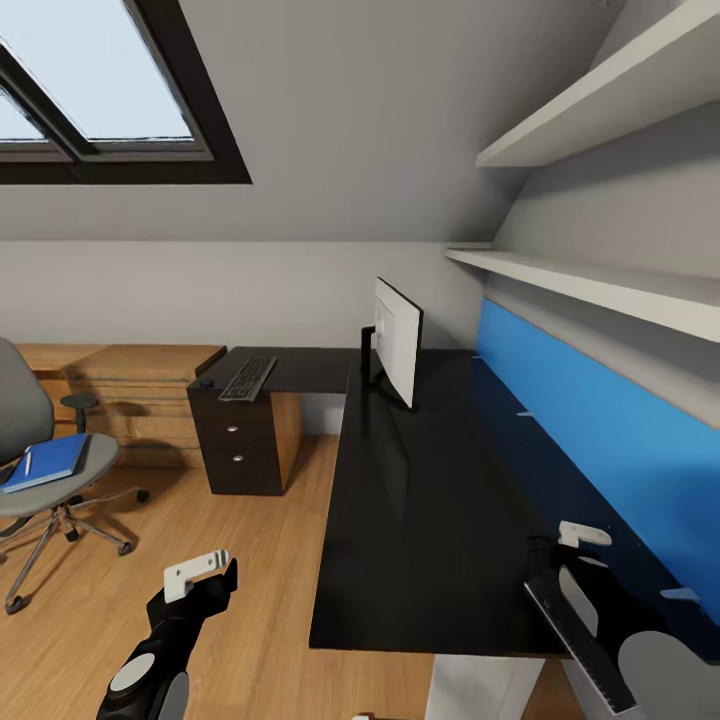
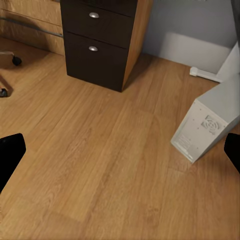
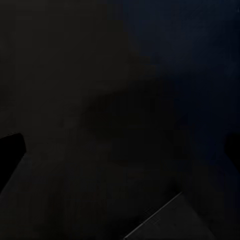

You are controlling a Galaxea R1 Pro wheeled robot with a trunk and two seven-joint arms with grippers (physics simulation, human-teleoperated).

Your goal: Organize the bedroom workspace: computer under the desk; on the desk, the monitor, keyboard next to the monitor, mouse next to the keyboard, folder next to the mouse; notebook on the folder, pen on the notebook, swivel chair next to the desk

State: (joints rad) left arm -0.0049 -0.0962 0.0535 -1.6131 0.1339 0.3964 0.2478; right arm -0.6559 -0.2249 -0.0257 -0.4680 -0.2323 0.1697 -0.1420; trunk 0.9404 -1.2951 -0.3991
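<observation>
The black desk (image 1: 430, 500) carries the monitor (image 1: 398, 340) at its inner corner. Left of that lie the keyboard (image 1: 248, 378) and a small dark mouse (image 1: 205, 381). The grey swivel chair (image 1: 25, 410) stands apart on the floor at left, with the blue folder (image 1: 45, 462) and white pen (image 1: 27, 462) on its seat. My right gripper (image 1: 630, 565) hangs open over the desk's near right end. A thin dark grey slab, apparently the notebook (image 1: 580, 630), slants beside it; contact is unclear. My left gripper (image 1: 200, 575) is open above the floor. The computer (image 2: 205, 127) stands under the desk.
A black drawer unit (image 2: 100, 40) with silver knobs supports the desk's left wing, and a light wooden dresser (image 1: 140, 395) stands behind the chair. A blue back panel (image 1: 590, 430) and white shelves (image 1: 600, 285) run along the right wall. Wood floor (image 1: 230, 560) lies between chair and desk.
</observation>
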